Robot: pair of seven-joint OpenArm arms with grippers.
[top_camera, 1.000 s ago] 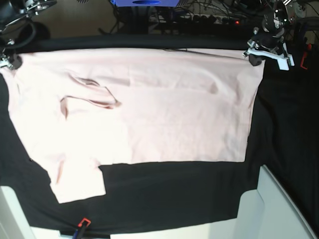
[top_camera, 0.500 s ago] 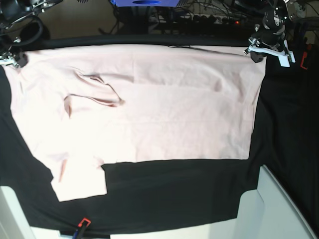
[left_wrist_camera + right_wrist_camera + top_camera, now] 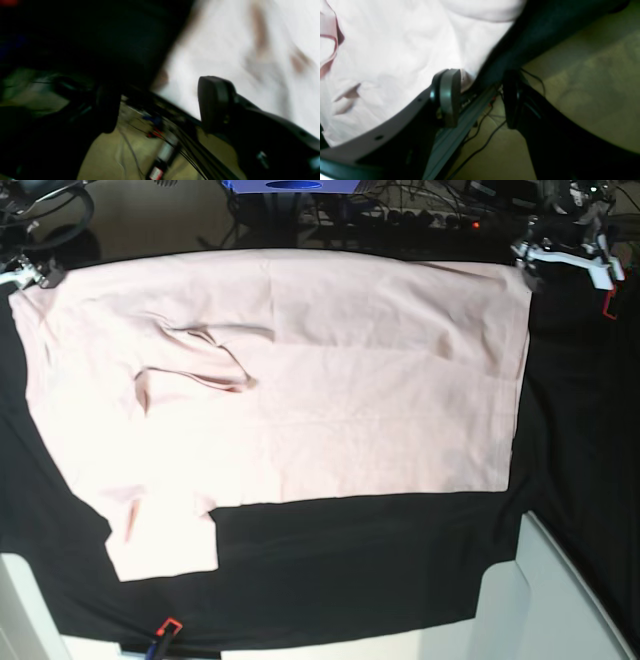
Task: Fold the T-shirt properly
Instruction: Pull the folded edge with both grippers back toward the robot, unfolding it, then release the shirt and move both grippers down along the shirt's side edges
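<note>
The pale pink T-shirt (image 3: pixel 300 390) lies spread, plain side up, on the black table cloth (image 3: pixel 350 570), its far edge reaching the table's back edge. A sleeve (image 3: pixel 165 545) points toward the front left, and a creased fold (image 3: pixel 200 360) sits left of centre. My left gripper (image 3: pixel 527 262) is at the shirt's far right corner. In the blurred left wrist view it (image 3: pixel 160 105) is open, with the shirt (image 3: pixel 237 50) just beyond. My right gripper (image 3: pixel 35 277) is at the far left corner. In the right wrist view it (image 3: pixel 480 98) is open, one finger (image 3: pixel 447 97) beside the shirt's edge (image 3: pixel 395 50).
White blocks stand at the front right (image 3: pixel 560 600) and front left (image 3: pixel 20 610) corners. An orange-tipped tool (image 3: pixel 165 630) lies at the front edge. Cables and a power strip (image 3: pixel 420 215) run behind the table, over the floor (image 3: pixel 582 87).
The shirt has slid toward the table's back edge and its far edge now bows back in the middle. Both grippers have moved back and to the right with its far corners.
</note>
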